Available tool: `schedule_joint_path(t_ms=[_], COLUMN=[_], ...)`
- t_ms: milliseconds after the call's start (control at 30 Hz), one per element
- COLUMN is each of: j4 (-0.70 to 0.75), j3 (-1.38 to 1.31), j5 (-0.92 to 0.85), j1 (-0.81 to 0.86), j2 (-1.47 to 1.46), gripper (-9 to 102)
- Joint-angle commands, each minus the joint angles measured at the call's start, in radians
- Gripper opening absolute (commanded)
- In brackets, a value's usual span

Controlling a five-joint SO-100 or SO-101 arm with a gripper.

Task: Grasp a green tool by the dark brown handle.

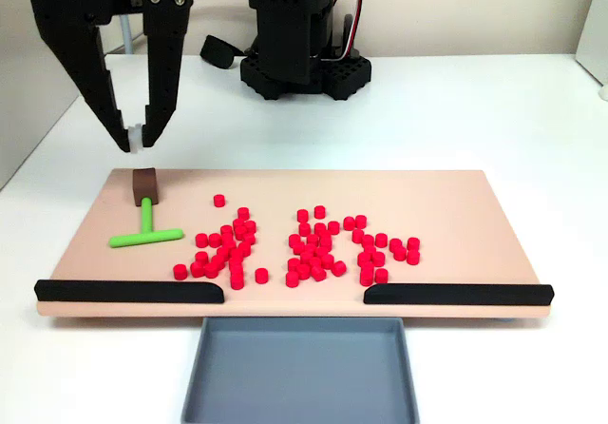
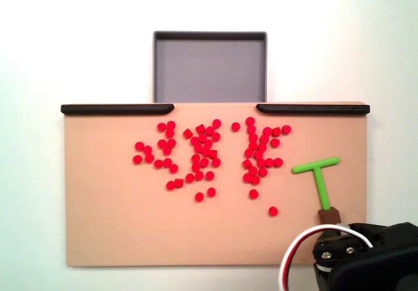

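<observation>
The green tool (image 1: 145, 230) lies flat on the left part of the tan board (image 1: 456, 205); its crossbar points to the front and its stem runs back to the dark brown handle (image 1: 144, 186). In the other fixed view the green tool (image 2: 317, 172) lies at the board's right, and the dark brown handle (image 2: 328, 216) sits just above the black arm (image 2: 366, 258). My gripper (image 1: 138, 139) hangs in the air just behind and above the handle, apart from it. Its fingertips meet and hold nothing.
Several small red cylinders (image 1: 304, 248) are scattered over the middle of the board. Two long black bars (image 1: 128, 291) (image 1: 456, 294) line its front edge, with a gap between them above a grey tray (image 1: 301, 372). The arm's base (image 1: 302, 63) stands behind the board.
</observation>
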Motion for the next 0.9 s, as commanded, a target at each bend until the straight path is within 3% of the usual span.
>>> schedule_joint_path(t_ms=[0,267,500,867], j4=[-0.005,-0.006,-0.069,-0.074], j3=[-0.02,-0.021,-0.023,-0.006], j5=[-0.028,-0.032,-0.002,0.0], j1=[0.011,0.015,0.023,0.041], j2=[-0.002,0.005,0.002,0.005], gripper=[0,3,17,18])
